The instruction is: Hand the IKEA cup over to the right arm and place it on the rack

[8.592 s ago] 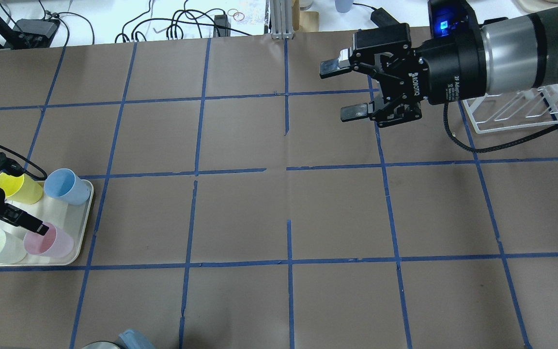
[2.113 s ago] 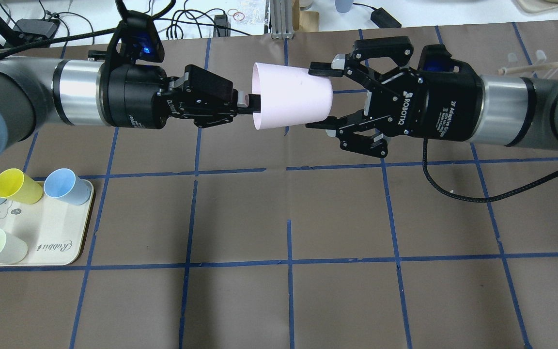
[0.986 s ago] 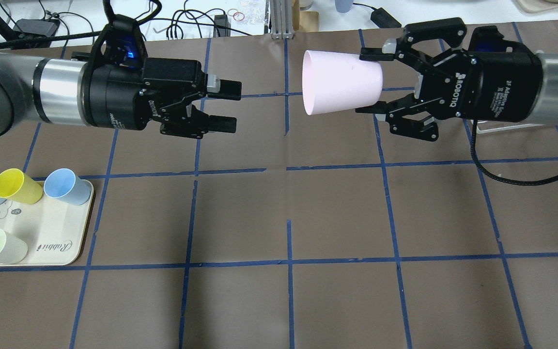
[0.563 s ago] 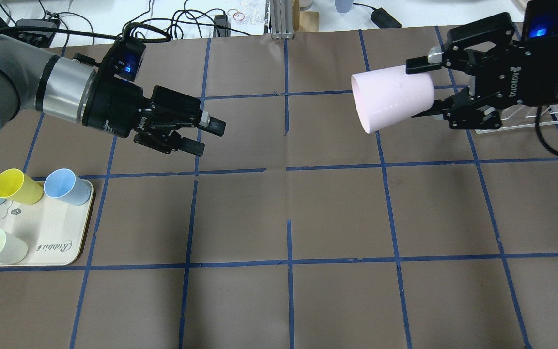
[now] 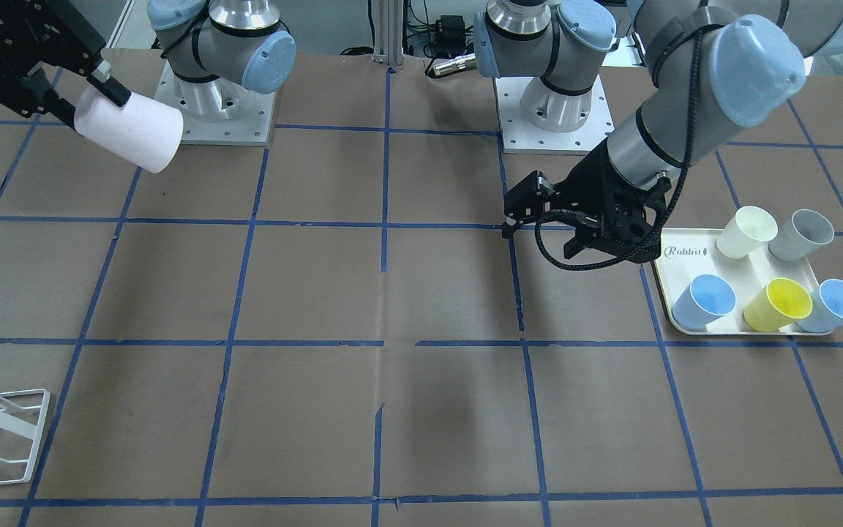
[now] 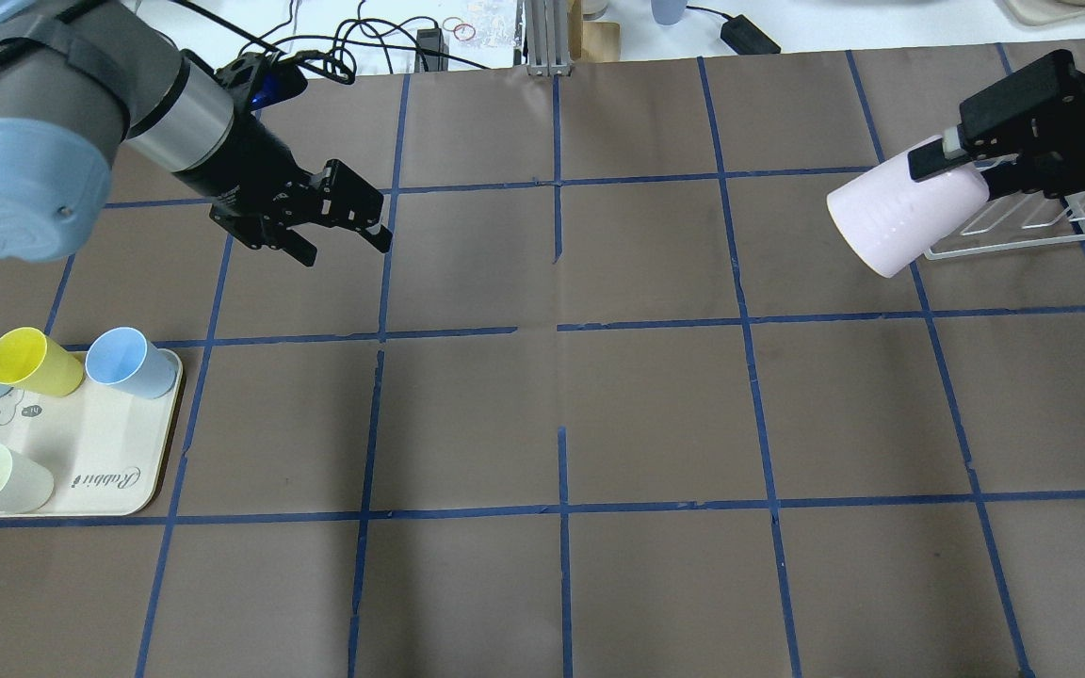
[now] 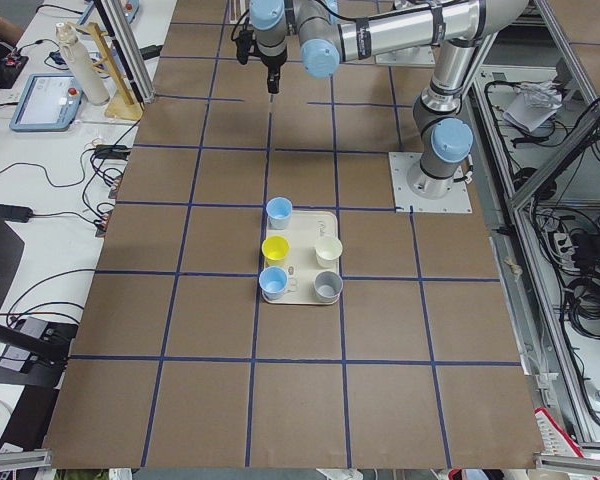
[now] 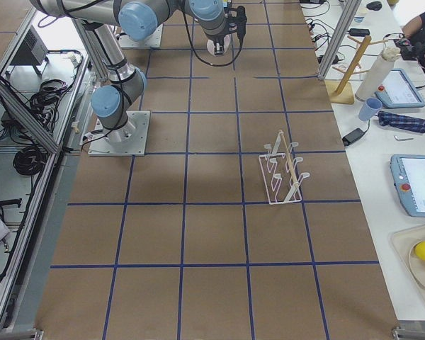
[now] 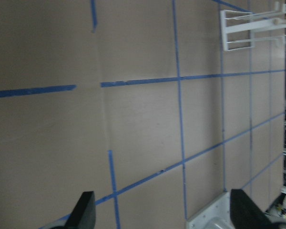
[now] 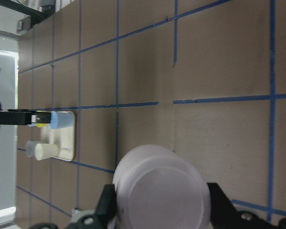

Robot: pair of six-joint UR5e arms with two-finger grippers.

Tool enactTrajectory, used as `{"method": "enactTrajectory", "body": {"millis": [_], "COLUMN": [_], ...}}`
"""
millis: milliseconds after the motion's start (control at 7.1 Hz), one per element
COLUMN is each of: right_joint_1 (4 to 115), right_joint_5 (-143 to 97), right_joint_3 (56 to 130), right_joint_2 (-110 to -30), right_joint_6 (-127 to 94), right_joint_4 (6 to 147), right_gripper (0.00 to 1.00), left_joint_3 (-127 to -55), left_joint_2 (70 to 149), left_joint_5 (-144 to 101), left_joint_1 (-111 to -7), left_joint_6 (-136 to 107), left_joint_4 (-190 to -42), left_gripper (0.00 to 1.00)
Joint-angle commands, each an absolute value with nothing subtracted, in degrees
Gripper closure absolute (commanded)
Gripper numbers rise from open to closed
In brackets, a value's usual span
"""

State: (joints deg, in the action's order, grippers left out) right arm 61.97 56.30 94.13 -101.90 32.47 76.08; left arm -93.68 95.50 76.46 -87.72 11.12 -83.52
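Note:
The pale pink IKEA cup (image 6: 896, 221) hangs on its side in the air in my right gripper (image 6: 962, 179), which is shut on its base end, mouth pointing away from the gripper. It is still well away from the white wire rack (image 6: 1009, 243) at the far right. In the front-facing view the cup (image 5: 129, 132) and right gripper (image 5: 92, 110) are at top left, and the rack (image 5: 37, 435) at bottom left. The right wrist view shows the cup (image 10: 159, 191) between the fingers. My left gripper (image 6: 345, 247) is open and empty over the left of the table.
A cream "Rabbit" tray (image 6: 109, 471) at the near left holds blue, yellow, cream and grey cups (image 5: 765, 304). Brown paper with blue tape lines covers the table. Cables and clutter lie beyond the far edge (image 6: 364, 47).
After the hand-over, my right gripper has carried the pink cup further right, toward the rack. My left gripper, open and empty, has drawn back to the left and tilted downward.

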Motion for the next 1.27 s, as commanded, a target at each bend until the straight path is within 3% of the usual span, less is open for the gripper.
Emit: {"method": "enactTrajectory", "body": {"millis": [0,704,1127], "right_joint_1": [61.96,61.70,58.64], "right_joint_5": [66.32,81.54,82.09], "right_joint_3": [94.30,94.66,94.31], "right_joint_2": [-101.43,-90.20,-85.00], "right_joint_6": [36.03,34.98,35.50], "right_joint_4": [86.87,105.88,111.87], "right_gripper": [1.00,1.00,1.00], "left_joint_3": [-82.92,-92.71,-91.14], "left_joint_2": [96.60,87.82,87.36], "left_joint_5": [93.32,89.15,91.40], "left_joint_1": [-97.61,-93.70,-93.16], "left_joint_6": [6.96,8.34,9.32], "left_joint_4": [-90.65,-86.75,-87.80], "left_gripper": [0.00,0.00,0.00]}}
